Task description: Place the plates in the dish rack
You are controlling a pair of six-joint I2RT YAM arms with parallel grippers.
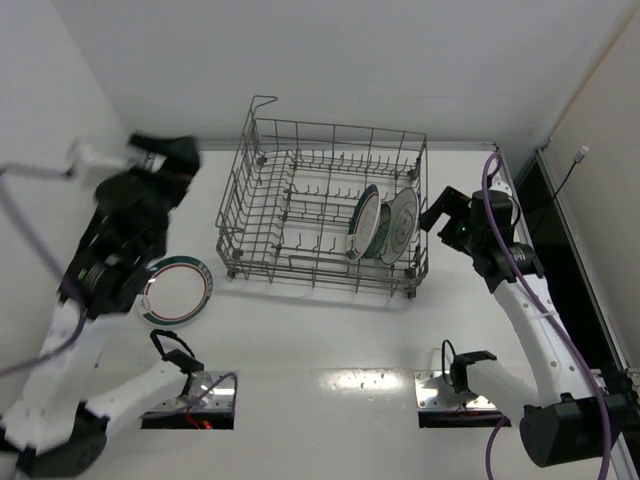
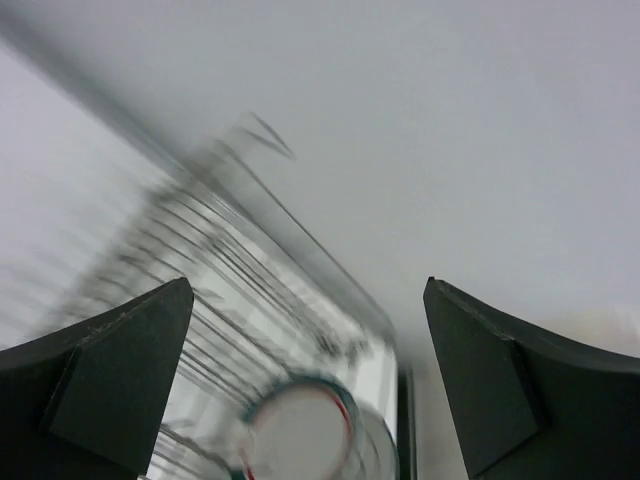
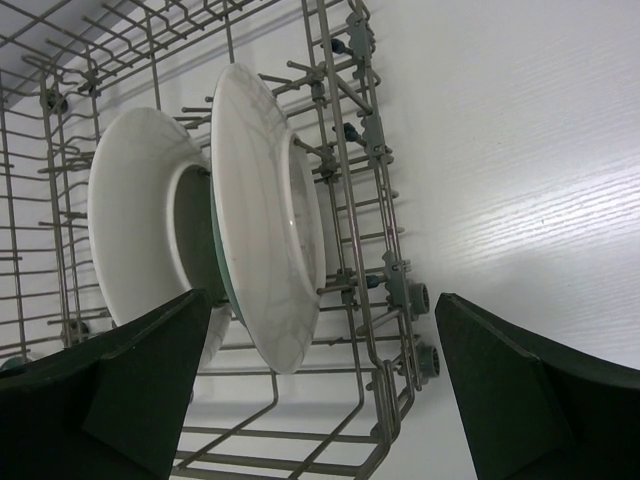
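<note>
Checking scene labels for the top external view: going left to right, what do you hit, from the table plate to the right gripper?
loose plate flat on the table → dish rack, left wall → three racked plates standing on edge near its right end → right gripper, just outside the rack's right wall

White arm links (image 1: 530, 335) with black joints (image 1: 560, 432); purple cables (image 1: 487, 178); dark wedge-shaped fingers (image 3: 515, 395).
</note>
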